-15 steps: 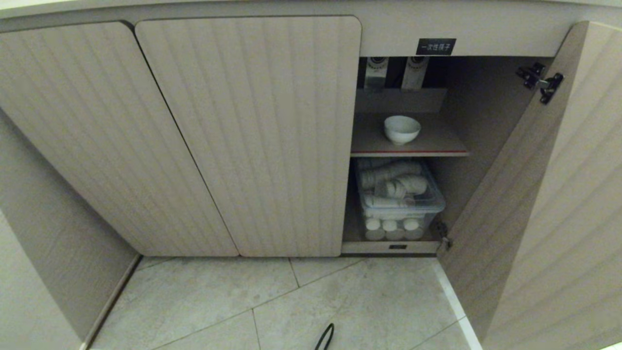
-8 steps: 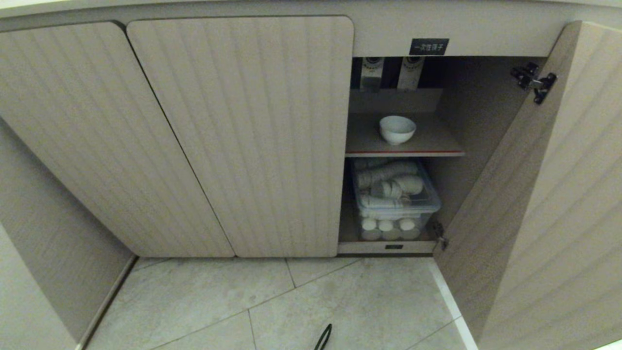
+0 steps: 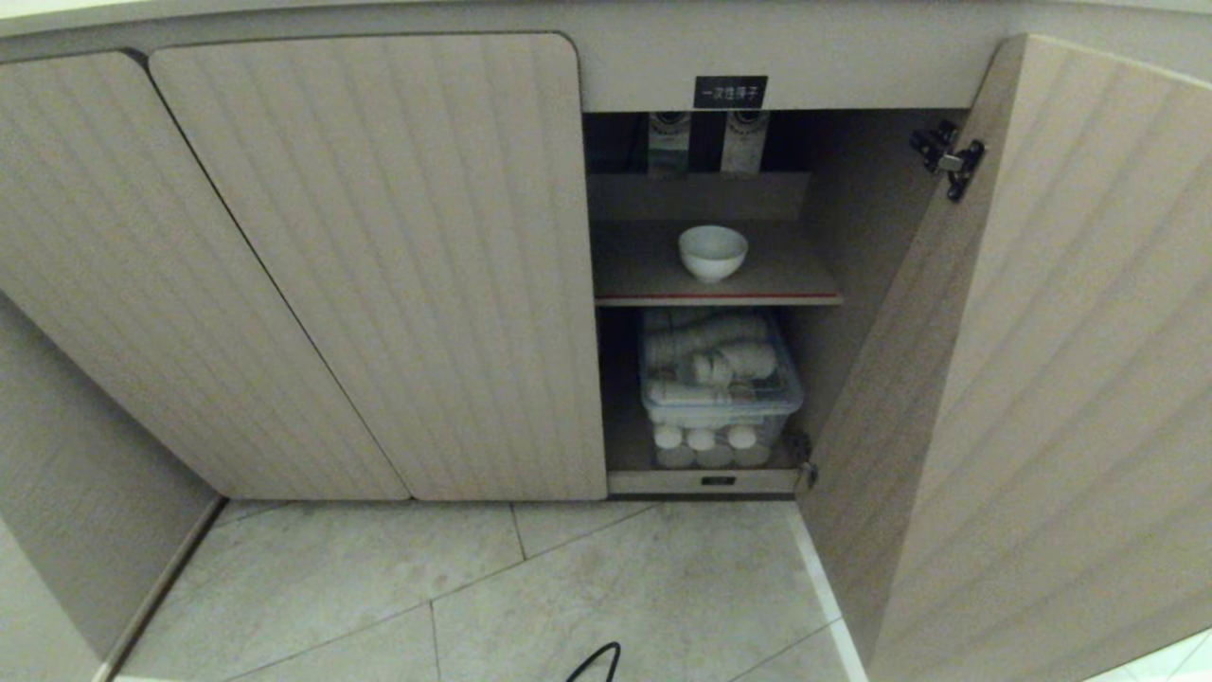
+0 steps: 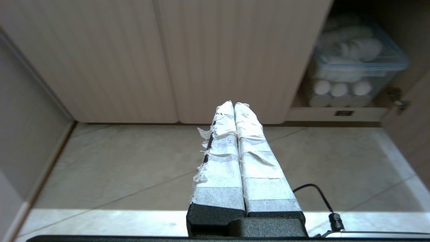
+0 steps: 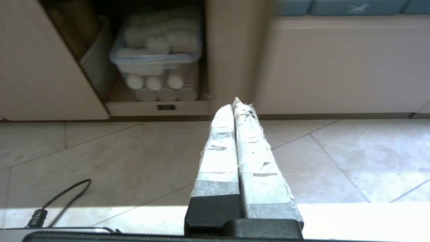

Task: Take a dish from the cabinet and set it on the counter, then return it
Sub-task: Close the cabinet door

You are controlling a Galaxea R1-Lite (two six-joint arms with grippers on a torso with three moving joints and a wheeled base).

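The dish (image 3: 712,252), a small deep white bowl, stands upright on the red-edged upper shelf (image 3: 644,275) of the open cabinet (image 3: 379,265). The cabinet's right door (image 3: 1042,379) is swung wide open. A strip of the counter (image 3: 57,11) shows along the head view's top edge. Neither arm appears in the head view. My left gripper (image 4: 234,105) is shut and empty, held low over the floor facing the closed doors. My right gripper (image 5: 236,103) is shut and empty too, low over the floor before the open compartment.
On the bottom shelf sits a clear plastic box (image 3: 720,388) (image 5: 158,57) (image 4: 356,60) packed with white cups. A black cable (image 3: 592,661) sticks out from my body above the tiled floor (image 3: 568,587). A black label (image 3: 730,92) hangs above the opening. A side wall (image 3: 66,493) closes in the left.
The whole head view has shifted left, so the camera has swung right; the open compartment with the dish now sits nearer the middle. Nothing in the cabinet moved.
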